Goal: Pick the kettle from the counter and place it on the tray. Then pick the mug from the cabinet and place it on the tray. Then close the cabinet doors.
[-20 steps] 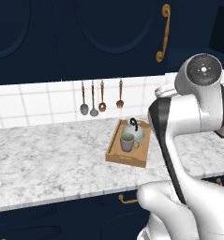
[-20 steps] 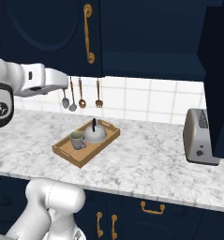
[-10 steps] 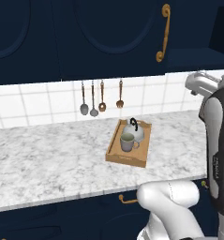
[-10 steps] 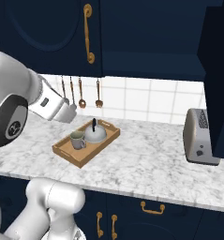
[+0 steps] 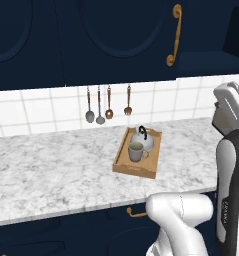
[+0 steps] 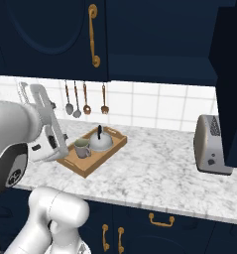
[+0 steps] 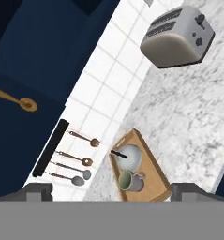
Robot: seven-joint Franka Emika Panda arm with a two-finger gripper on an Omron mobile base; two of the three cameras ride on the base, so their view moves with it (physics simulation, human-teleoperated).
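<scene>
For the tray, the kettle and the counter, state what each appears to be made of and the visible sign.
Tray: likely wood, matte, light-brown even tone.
Kettle: seemingly metal, silver-grey sheen; black handle, material unclear.
Counter: looks like marbled stone, white with grey veining.

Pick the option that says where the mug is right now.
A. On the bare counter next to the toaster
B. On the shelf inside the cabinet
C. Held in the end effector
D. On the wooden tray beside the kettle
D: the mug stands inside the tray right next to the kettle, as both base views and the hand view show.
</scene>
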